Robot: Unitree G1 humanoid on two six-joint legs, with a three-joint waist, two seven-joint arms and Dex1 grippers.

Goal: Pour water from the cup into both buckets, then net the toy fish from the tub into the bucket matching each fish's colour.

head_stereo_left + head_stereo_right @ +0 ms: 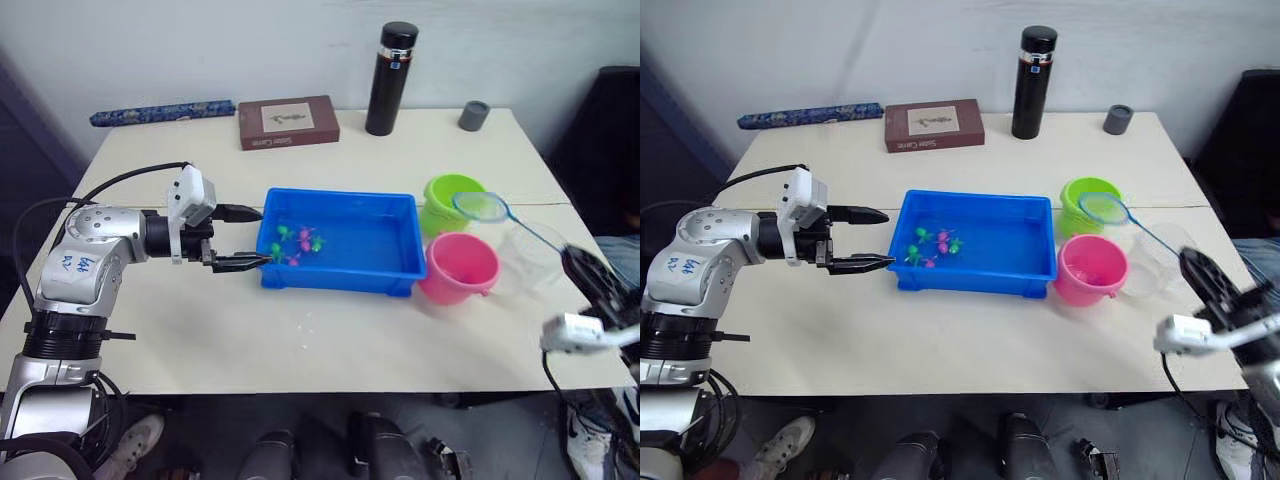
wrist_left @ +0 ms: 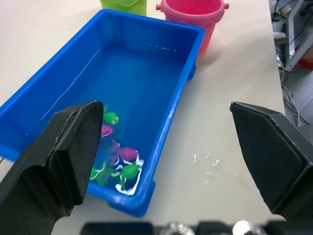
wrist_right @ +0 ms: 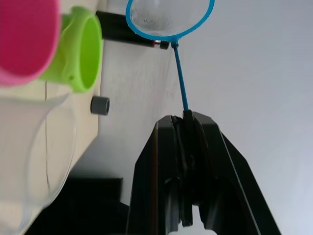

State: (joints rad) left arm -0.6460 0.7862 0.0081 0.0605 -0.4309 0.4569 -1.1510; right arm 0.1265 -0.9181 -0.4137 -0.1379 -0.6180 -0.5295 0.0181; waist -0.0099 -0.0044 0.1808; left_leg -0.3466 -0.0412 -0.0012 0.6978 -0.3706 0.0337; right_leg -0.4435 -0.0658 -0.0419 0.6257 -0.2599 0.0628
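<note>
The blue tub (image 1: 385,270) sits mid-table holding water and several tiny pink and green toy fish (image 1: 298,243) at its left end. My left gripper (image 1: 875,240) is open, its fingers (image 2: 63,147) straddling the tub's left corner. The green bucket (image 1: 450,200) and pink bucket (image 1: 460,268) stand right of the tub, with the clear cup (image 1: 530,258) beside the pink one. My right gripper (image 1: 585,270) is shut on the thin handle of the net (image 1: 481,207), whose blue ring hangs above the green bucket.
A black flask (image 1: 392,78), a small grey cup (image 1: 474,115), a brown book (image 1: 288,121) and a blue patterned case (image 1: 160,113) line the table's far edge. Water drops (image 2: 210,164) lie on the table beside the tub.
</note>
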